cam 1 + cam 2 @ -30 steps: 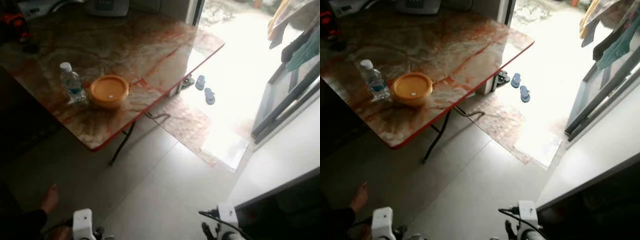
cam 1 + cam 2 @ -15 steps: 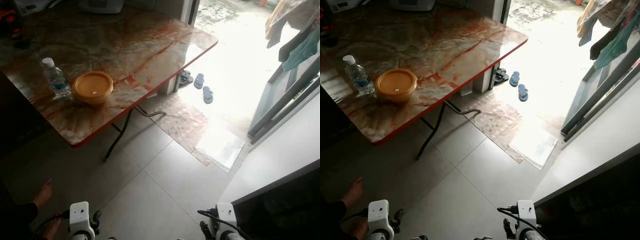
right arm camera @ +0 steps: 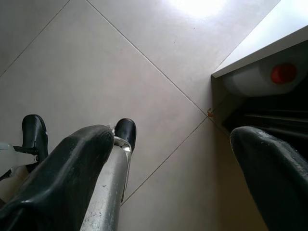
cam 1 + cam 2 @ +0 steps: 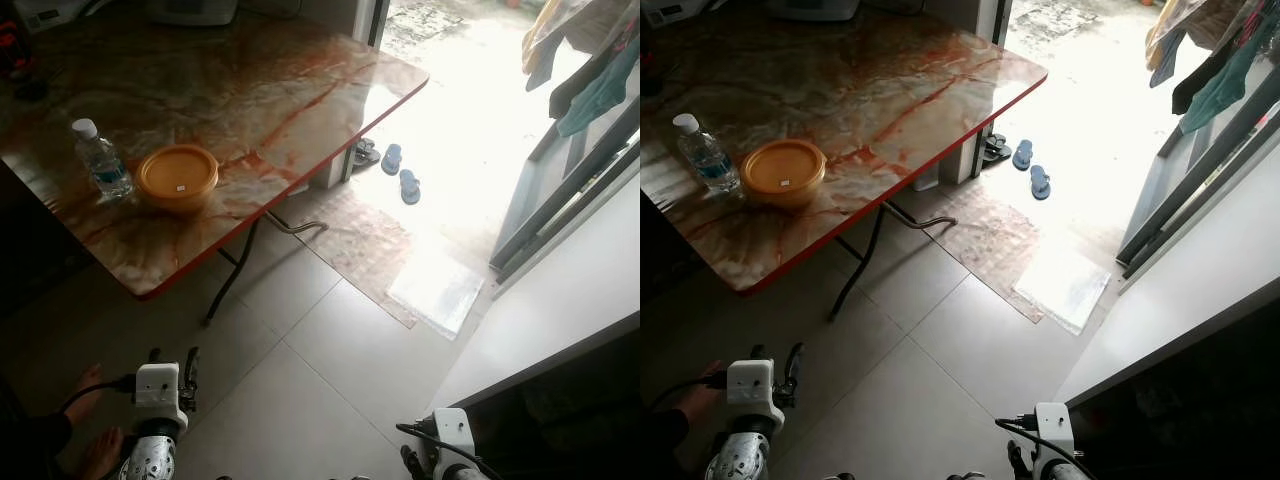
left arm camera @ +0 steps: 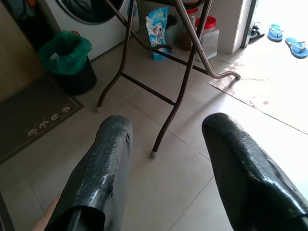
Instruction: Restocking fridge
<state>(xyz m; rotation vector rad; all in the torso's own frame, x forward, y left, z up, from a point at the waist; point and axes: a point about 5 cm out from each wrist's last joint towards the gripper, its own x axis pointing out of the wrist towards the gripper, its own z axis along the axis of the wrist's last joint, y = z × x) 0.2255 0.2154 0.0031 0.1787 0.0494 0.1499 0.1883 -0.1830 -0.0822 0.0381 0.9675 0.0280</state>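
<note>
Both claws are spread wide and empty — the left claw (image 5: pixel 166 144) low over the floor, the right claw (image 3: pixel 173 159) hanging idle — while the water bottle (image 4: pixel 101 160) stands touching the orange bowl (image 4: pixel 177 178) on the marbled surface (image 4: pixel 260 90).

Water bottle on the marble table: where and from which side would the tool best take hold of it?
Judging by its pose, grip the water bottle around its clear body, below the white cap. It stands upright near the table's near edge. The orange lidded bowl sits close on its right, so approach from the front, with the open left tool level.
</note>
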